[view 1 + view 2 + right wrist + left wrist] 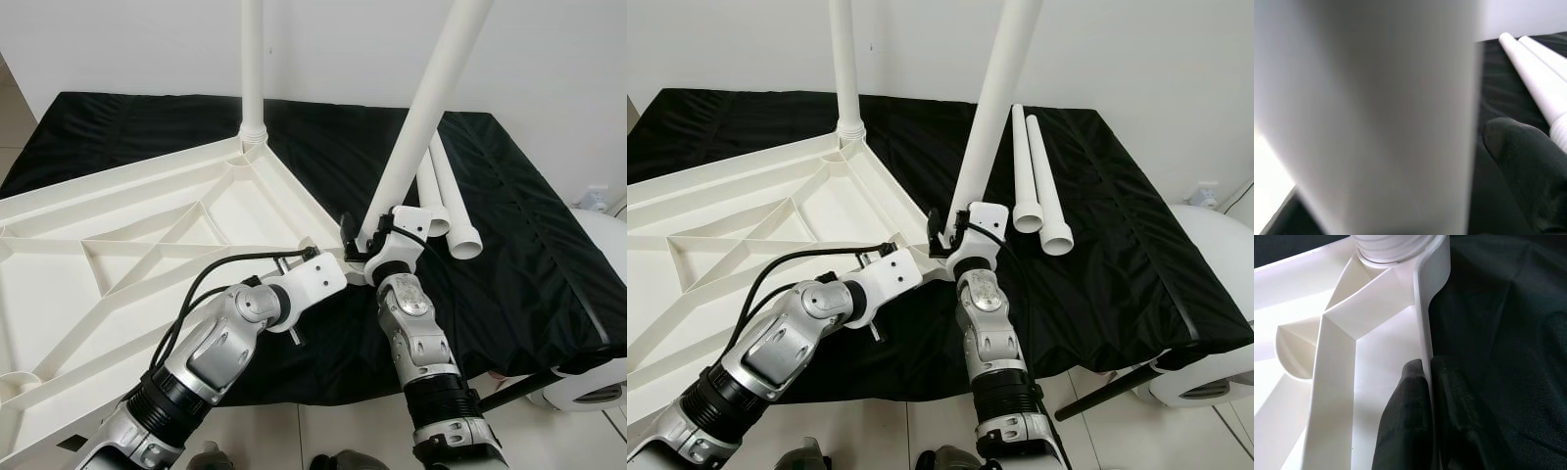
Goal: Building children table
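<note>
The tabletop point(118, 245) is white plastic, smooth with a soft shine, its ribs moulded in. The legs point(416, 127) look the same smooth white plastic. The cloth point(529, 245) under them is black fabric, matt, finely woven, a little wrinkled. The arms point(416, 328) are brushed silver metal with glossy white covers. The fingers point(1405, 421) are matt black.

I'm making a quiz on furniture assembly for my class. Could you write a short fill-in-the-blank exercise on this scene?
1. The left gripper pinches the rim of the upturned white ____.
2. The right gripper grips a leaning white ____.
3. The number of spare legs lying on the black cloth is ____.

Missing words: tabletop; leg; two
</note>
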